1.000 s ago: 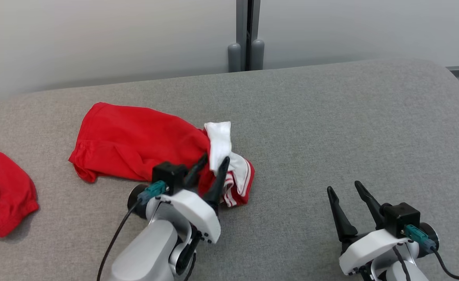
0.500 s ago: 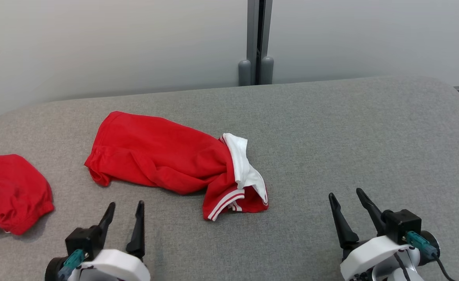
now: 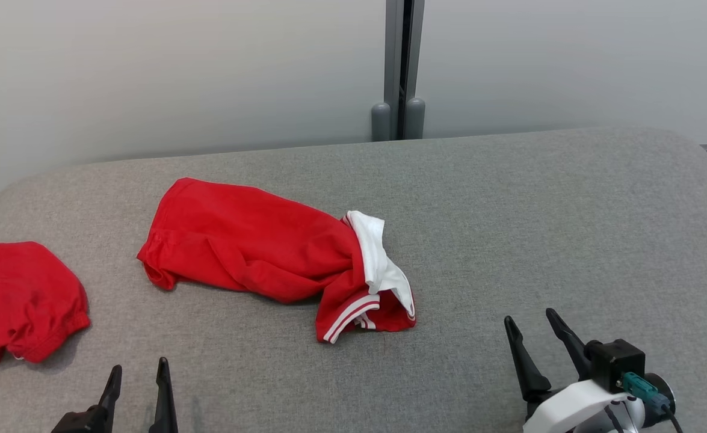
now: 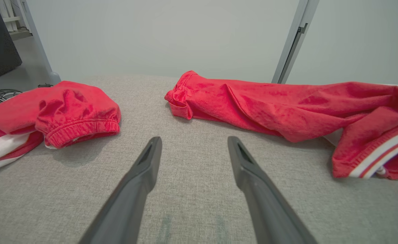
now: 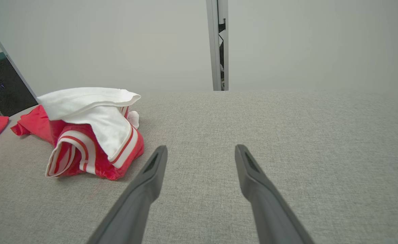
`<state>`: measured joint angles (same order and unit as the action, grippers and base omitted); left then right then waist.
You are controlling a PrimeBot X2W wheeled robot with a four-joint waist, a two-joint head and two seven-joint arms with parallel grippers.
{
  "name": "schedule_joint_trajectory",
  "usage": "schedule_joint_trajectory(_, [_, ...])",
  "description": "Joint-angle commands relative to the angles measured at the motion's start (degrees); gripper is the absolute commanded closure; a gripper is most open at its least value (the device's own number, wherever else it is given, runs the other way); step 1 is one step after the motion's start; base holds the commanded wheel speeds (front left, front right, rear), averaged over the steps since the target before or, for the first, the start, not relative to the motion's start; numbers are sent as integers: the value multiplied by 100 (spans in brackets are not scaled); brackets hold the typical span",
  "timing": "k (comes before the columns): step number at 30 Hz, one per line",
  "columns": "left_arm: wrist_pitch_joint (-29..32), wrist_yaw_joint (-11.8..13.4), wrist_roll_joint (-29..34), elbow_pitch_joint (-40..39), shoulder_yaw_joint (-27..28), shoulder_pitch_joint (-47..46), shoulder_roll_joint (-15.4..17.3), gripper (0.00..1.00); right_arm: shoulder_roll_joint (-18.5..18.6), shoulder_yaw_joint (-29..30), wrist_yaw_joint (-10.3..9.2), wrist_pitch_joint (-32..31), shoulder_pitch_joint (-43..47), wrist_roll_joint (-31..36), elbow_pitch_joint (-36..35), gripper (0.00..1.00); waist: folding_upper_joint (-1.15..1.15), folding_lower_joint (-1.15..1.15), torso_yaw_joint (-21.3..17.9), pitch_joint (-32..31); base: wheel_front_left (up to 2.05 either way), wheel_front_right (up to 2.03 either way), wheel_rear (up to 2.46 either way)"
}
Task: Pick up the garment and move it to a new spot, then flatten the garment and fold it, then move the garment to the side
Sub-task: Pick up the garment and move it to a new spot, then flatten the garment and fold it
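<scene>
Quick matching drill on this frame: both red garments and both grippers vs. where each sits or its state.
1. long red garment with white striped trim
2. bunched red garment
3. left gripper
4. right gripper

a. head view's lower right, open, empty
b. middle of the grey fabric surface
c. surface's left edge
d. head view's lower left, open, empty

Pairs: 1-b, 2-c, 3-d, 4-a
</scene>
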<state>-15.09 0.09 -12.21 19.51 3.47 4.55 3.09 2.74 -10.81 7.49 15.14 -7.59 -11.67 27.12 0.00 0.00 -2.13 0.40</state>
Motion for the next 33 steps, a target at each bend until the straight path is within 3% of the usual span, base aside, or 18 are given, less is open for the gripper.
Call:
schedule_joint_trajectory(1, [-11, -23, 48, -25, 24, 2, 20, 0, 32, -1, 1, 1, 37, -45, 21, 0, 0, 0, 14, 7, 0, 0, 0])
schedule_joint_trajectory(6, [-11, -102, 50, 49, -63, -83, -10, 0, 31, -181, 1, 1, -15, -184, -11, 0, 0, 0, 143, 59, 0, 0, 0])
schedule_joint_trajectory(20, [-10, -109, -131, 218, -508, -264, -8, 0, 37, -1483, 1, 0, -757, -1397, -171, 0, 0, 0, 857, 390, 0, 0, 0])
schedule_joint_trajectory(33, [-10, -92, -297, 266, -676, -393, -10, 0, 38, -1420, 1, 1, -1127, -1207, 165, 0, 0, 0, 1211, 621, 0, 0, 0])
